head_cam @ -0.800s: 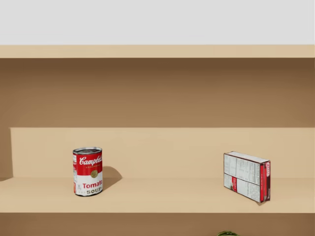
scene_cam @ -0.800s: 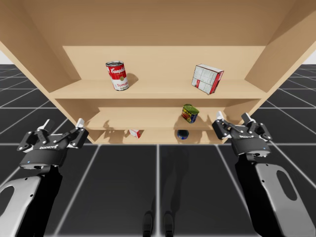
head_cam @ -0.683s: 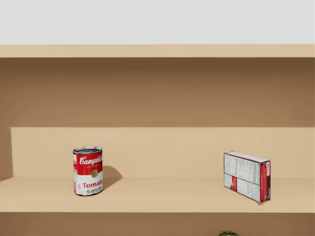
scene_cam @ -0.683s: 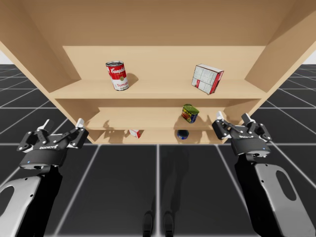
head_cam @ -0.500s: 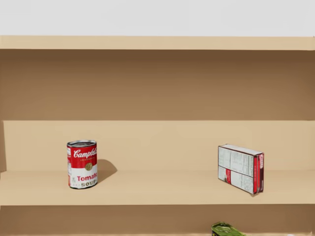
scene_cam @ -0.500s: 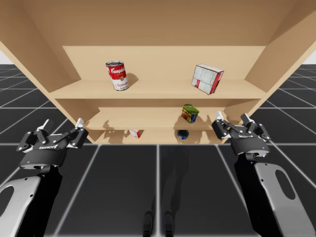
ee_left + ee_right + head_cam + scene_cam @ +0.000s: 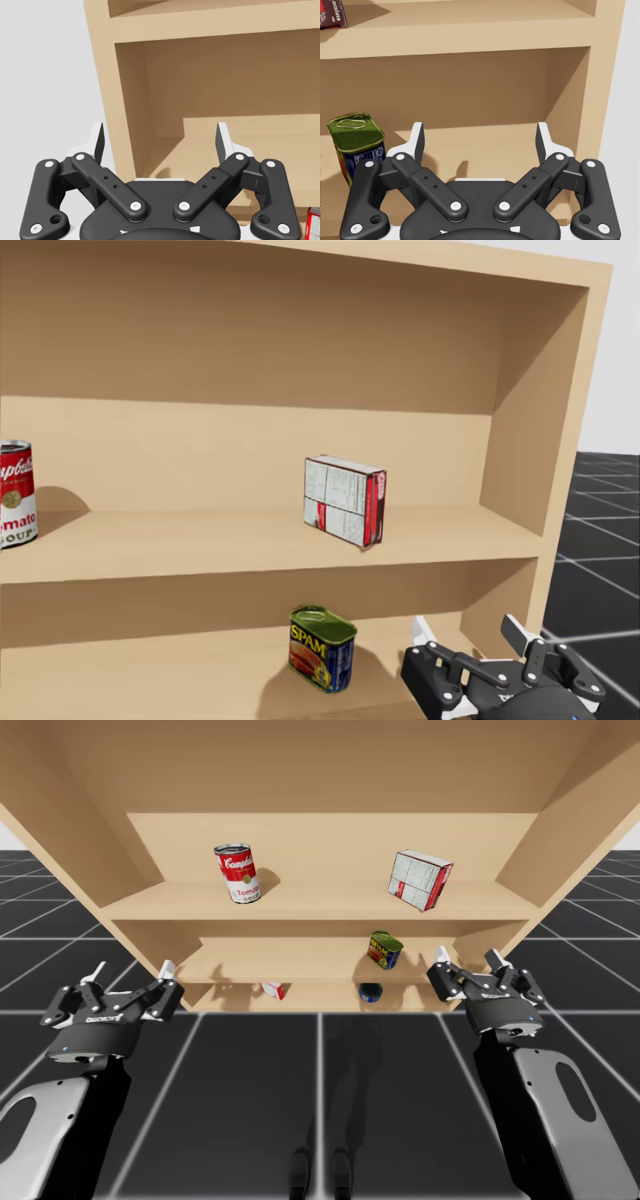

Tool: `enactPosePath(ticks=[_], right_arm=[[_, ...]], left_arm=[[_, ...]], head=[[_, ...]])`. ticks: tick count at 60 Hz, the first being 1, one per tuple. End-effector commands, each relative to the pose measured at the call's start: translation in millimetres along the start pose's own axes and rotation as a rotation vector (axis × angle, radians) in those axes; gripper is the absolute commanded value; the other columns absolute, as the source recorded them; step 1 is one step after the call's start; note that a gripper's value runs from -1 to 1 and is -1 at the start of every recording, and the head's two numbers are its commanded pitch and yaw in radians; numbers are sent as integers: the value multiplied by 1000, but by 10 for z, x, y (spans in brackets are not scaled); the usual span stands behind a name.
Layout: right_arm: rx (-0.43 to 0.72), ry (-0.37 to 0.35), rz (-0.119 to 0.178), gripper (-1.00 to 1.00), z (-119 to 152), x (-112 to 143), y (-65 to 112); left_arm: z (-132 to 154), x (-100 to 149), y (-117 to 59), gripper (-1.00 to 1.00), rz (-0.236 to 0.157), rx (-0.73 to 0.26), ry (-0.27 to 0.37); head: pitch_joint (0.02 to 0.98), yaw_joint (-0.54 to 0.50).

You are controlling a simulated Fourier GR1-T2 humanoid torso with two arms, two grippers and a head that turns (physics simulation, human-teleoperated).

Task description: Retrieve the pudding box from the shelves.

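The pudding box (image 7: 420, 879) is white with red ends and stands tilted on the top shelf (image 7: 310, 905), towards its right side. The head view shows the pudding box (image 7: 345, 500) above and left of my right gripper (image 7: 466, 628). My right gripper (image 7: 468, 957) hovers open in front of the middle shelf, below and right of the box. In the right wrist view my right gripper (image 7: 480, 137) is open and holds nothing, with a corner of the box (image 7: 331, 12) high up beside it. My left gripper (image 7: 132, 969) is open outside the shelves' left wall (image 7: 102, 90).
A red-and-white soup can (image 7: 236, 873) stands at the top shelf's left. A green-topped blue tin (image 7: 322, 647) sits on the middle shelf beside my right gripper. The bottom shelf holds a small red-and-white box (image 7: 273, 989) and a blue can (image 7: 370, 992). The shelves' right wall (image 7: 555, 440) stands close by.
My head has turned right and down, so the box now sits mid-picture and a gripper shows. The left gripper has edged slightly right and down. Both stay open.
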Motion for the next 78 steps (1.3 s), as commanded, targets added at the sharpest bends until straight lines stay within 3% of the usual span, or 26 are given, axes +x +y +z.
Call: enactPosePath(ticks=[1, 8, 12, 16, 19, 33, 57, 78], right_arm=[[10, -5, -2, -1000, 14, 23, 15], [52, -10, -34, -1000, 151, 203, 68], [61, -42, -9, -1000, 266, 402, 91], [72, -56, -12, -1000, 341, 543, 114], [83, -65, 4, -1000, 393, 658, 146], [136, -79, 56, -1000, 428, 1032, 281], [257, 10, 62, -1000, -15, 1263, 543], [279, 65, 54, -1000, -438, 1165, 675]], left_arm=[[-2, -6, -19, -1000, -2, -3, 0], [-4, -10, -13, -1000, -1, -1, 2], [-8, -10, -6, -1000, 2, 2, 5], [-6, -7, -7, -1000, 3, 4, 5], [-8, -11, -5, -1000, 3, 4, 6], [-13, -20, -7, -1000, -1, -1, 8], [1, -16, -40, -1000, 0, -14, 12], [-3, -18, -33, -1000, 4, -2, 17]], head=[[252, -254], [248, -249], [242, -246], [237, -241], [231, -237], [223, -242], [221, -236], [238, -225]])
